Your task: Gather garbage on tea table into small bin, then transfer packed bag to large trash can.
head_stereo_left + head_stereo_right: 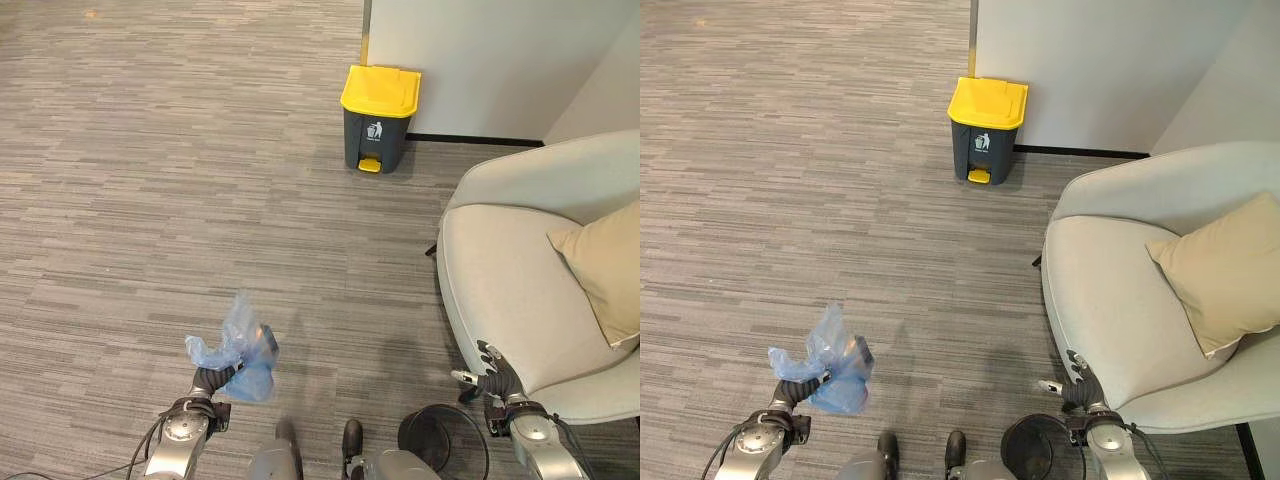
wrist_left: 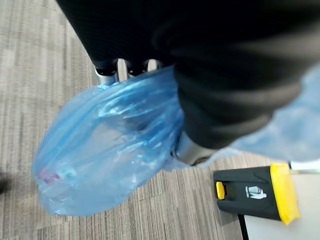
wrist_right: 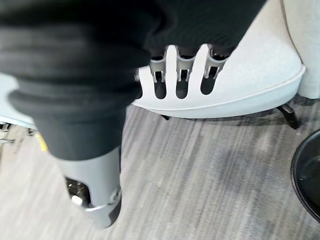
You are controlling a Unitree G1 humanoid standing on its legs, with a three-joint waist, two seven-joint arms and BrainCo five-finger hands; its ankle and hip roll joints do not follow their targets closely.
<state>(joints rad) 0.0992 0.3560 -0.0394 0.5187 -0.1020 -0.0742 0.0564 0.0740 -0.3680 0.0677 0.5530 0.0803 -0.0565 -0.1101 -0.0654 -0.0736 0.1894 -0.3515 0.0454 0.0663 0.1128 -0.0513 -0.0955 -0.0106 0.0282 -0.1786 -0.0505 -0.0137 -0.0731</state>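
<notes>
A blue plastic bag with garbage inside hangs from my left hand at the lower left, above the carpet. The fingers are curled round the bag's gathered neck; up close the bag bulges past the hand. The large trash can, dark grey with a yellow lid, stands shut by the wall far ahead, and appears beyond the bag in the left wrist view as well. My right hand hovers at the lower right beside the armchair, its fingers straight and empty.
A pale armchair with a tan cushion fills the right side. The small black round bin sits on the floor just left of my right hand. Grey striped carpet lies open between me and the trash can.
</notes>
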